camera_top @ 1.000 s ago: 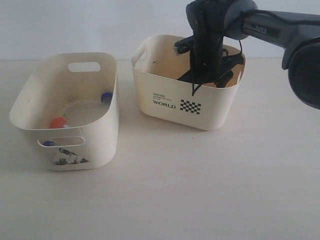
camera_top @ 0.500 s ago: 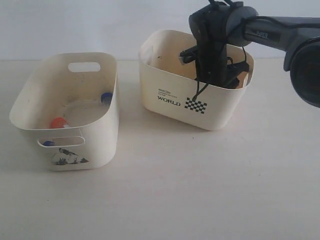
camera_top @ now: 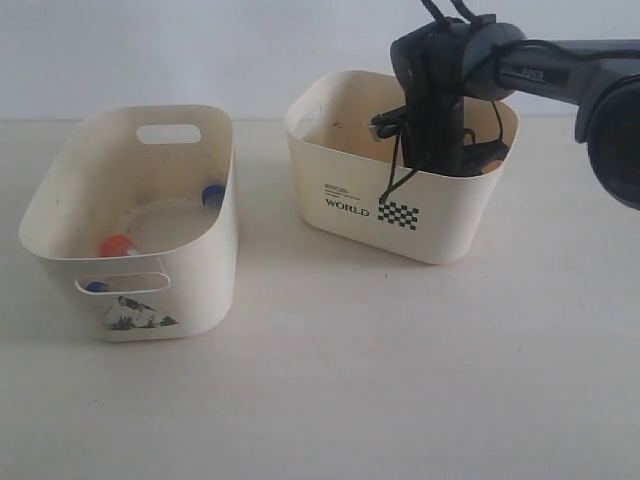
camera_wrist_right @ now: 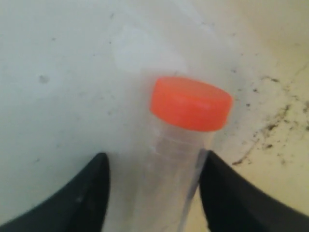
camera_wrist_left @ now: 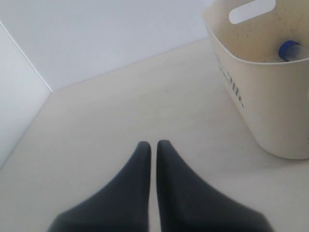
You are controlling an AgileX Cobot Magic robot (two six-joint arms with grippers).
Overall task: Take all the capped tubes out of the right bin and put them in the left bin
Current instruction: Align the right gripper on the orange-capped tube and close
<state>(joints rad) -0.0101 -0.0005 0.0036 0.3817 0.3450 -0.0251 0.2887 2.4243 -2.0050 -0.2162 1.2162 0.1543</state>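
My right gripper point(camera_wrist_right: 153, 162) is down inside the right bin point(camera_top: 350, 205), the "WORLD" tub. It is open, one finger on each side of a clear capped tube point(camera_wrist_right: 174, 159) with an orange cap point(camera_wrist_right: 190, 103); one finger touches the tube's edge. From the exterior view the bin wall hides the fingers, and only the right arm point(camera_top: 440, 100) shows. The left bin point(camera_top: 60, 190) holds capped tubes: an orange cap point(camera_top: 117, 244) and two blue caps point(camera_top: 212, 194) point(camera_top: 97, 287). My left gripper point(camera_wrist_left: 150, 144) is shut and empty above the table, beside the left bin point(camera_wrist_left: 260, 96).
The two bins stand apart on a cream table point(camera_top: 330, 380) with a gap between them. Dark specks mark the right bin's floor point(camera_wrist_right: 270, 125). A pale wall point(camera_wrist_left: 96, 38) rises behind the table.
The right bin has slid to the right and turned slightly, with the right arm moving right inside it. The left bin and its tubes have not moved.
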